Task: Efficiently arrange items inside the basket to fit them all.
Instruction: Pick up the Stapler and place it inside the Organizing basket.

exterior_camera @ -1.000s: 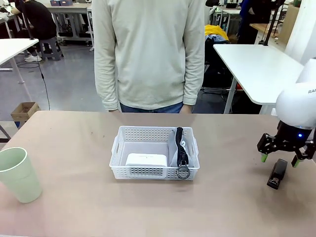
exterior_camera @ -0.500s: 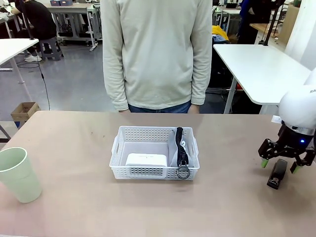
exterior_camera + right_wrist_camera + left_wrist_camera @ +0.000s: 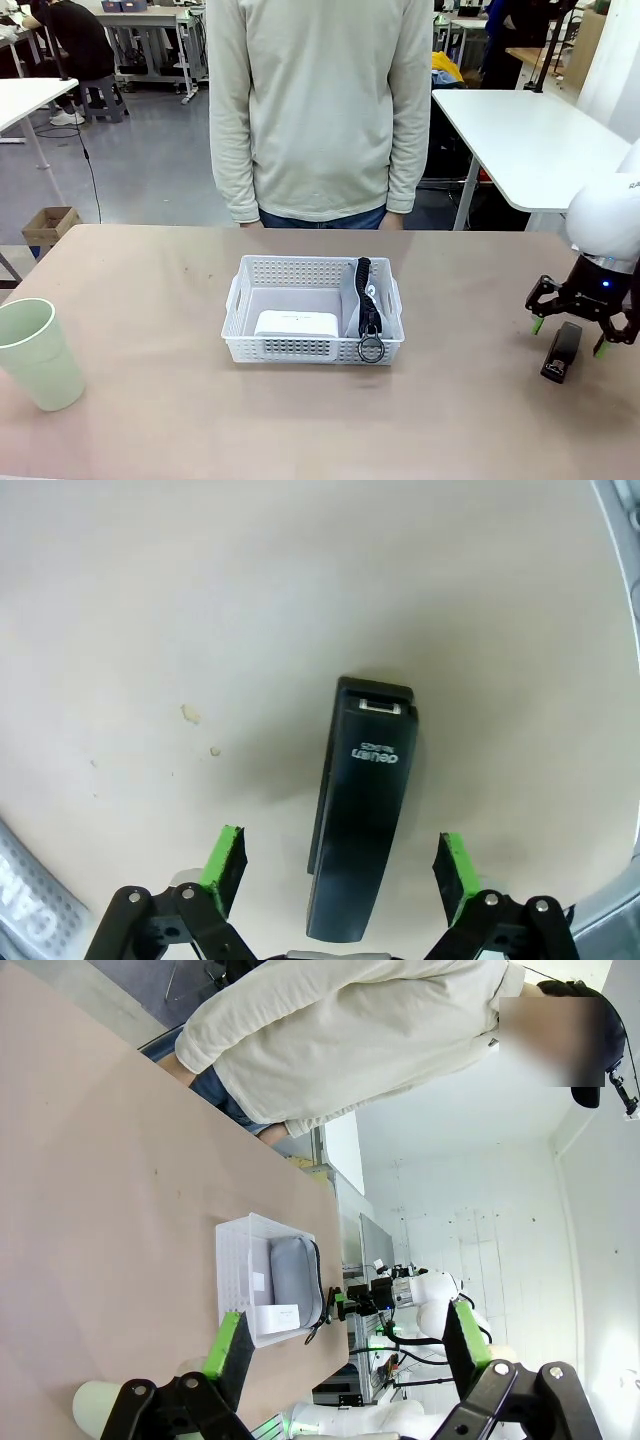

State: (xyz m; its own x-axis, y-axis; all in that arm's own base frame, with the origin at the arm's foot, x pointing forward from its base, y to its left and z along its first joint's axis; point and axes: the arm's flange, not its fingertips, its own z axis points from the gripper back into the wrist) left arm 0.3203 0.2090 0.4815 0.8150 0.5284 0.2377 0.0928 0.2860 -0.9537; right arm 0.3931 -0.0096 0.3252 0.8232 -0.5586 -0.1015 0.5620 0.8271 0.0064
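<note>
Your right pincer (image 3: 568,336) stands wide, low over the black stapler (image 3: 365,820). Its green pads flank the stapler on both sides without touching it. The stapler lies flat on the surface (image 3: 150,420), well apart from the basket (image 3: 300,266) on its left. In the basket at centre, the white box (image 3: 296,324) sits by the near wall. The grey pouch (image 3: 352,300) stands on edge along the right wall, its ring over the near rim. The green cup (image 3: 38,352) stands upright at far left. Your left pincer (image 3: 345,1332) is wide and holds nothing.
</note>
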